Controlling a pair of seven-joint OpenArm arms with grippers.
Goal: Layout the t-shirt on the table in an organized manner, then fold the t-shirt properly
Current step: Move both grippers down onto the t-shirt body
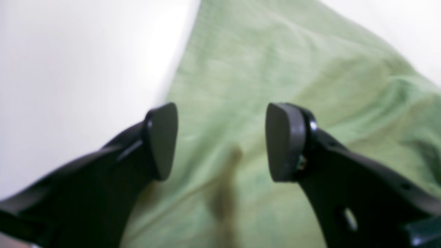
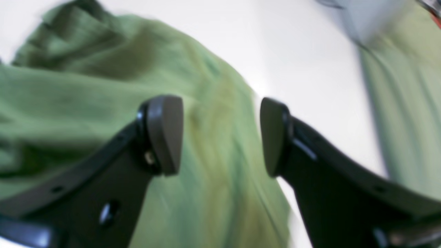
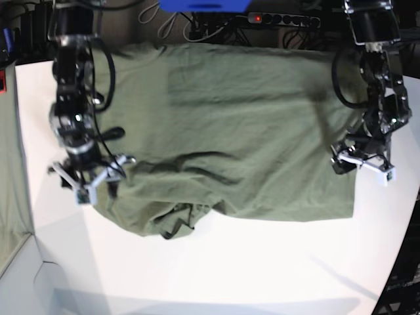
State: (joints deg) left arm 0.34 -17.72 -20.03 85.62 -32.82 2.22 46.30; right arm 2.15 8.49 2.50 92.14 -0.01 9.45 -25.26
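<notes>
The olive-green t-shirt (image 3: 243, 131) lies spread over the white table (image 3: 230, 275), reaching from the far edge toward the middle. Its near left part is bunched into folds (image 3: 177, 220). My right gripper (image 3: 92, 177) hangs over the shirt's left edge, open and empty; its wrist view shows the right gripper (image 2: 220, 136) above green cloth (image 2: 86, 103) beside bare table (image 2: 303, 69). My left gripper (image 3: 362, 165) hovers at the shirt's right edge, also open; in its wrist view the left gripper (image 1: 220, 141) has only shirt fabric (image 1: 275, 69) beneath it and table (image 1: 69, 69) to one side.
A greenish-grey cloth strip (image 3: 10, 197) hangs at the picture's left edge and shows as a pale green band (image 2: 406, 103) in the right wrist view. A power strip (image 3: 282, 20) and cables lie behind the table. The table's curved edge (image 3: 400, 262) runs at the near right.
</notes>
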